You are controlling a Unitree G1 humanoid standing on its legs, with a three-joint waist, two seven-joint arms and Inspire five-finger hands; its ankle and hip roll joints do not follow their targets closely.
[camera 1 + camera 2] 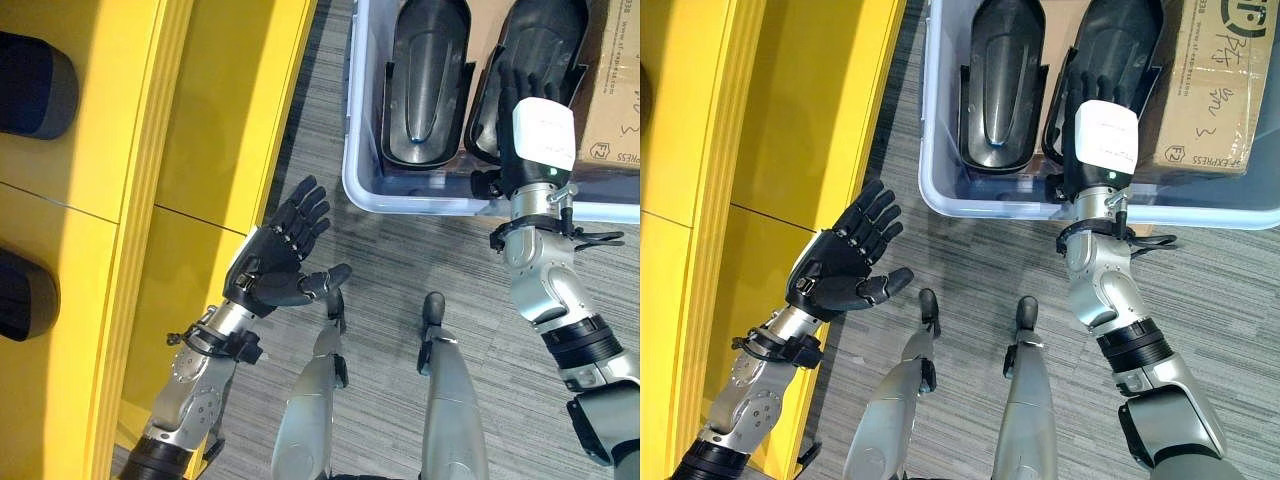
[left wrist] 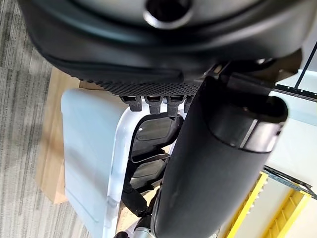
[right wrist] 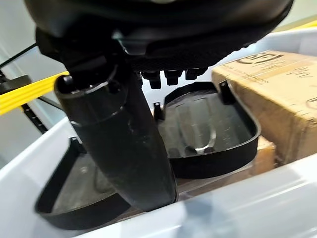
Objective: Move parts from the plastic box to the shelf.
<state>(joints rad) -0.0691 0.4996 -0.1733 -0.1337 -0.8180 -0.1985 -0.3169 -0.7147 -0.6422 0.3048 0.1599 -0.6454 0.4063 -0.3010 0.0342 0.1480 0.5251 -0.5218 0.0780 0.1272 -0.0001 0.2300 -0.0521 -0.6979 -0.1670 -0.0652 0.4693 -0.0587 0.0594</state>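
Nearest, the left hand (image 1: 275, 260) hangs open-palmed and empty over the carpet beside the yellow shelf (image 1: 90, 150). Farther right, the right hand (image 1: 1095, 110) reaches over the plastic box (image 1: 940, 195) rim, fingers extended above the right black moulded part (image 1: 1120, 45), grasping nothing; both glossy scoop-shaped parts run near-to-far.

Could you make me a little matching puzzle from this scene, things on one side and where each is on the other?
Things:
1. left hand
2. right hand
3. cardboard box
4. black parts

Places:
A. reaching over the plastic box's near wall
B. open, palm sideways, above the carpet beside the yellow shelf
C. side by side inside the plastic box
D. in the plastic box's right end, beside the parts

Pairs: 1-B, 2-A, 3-D, 4-C
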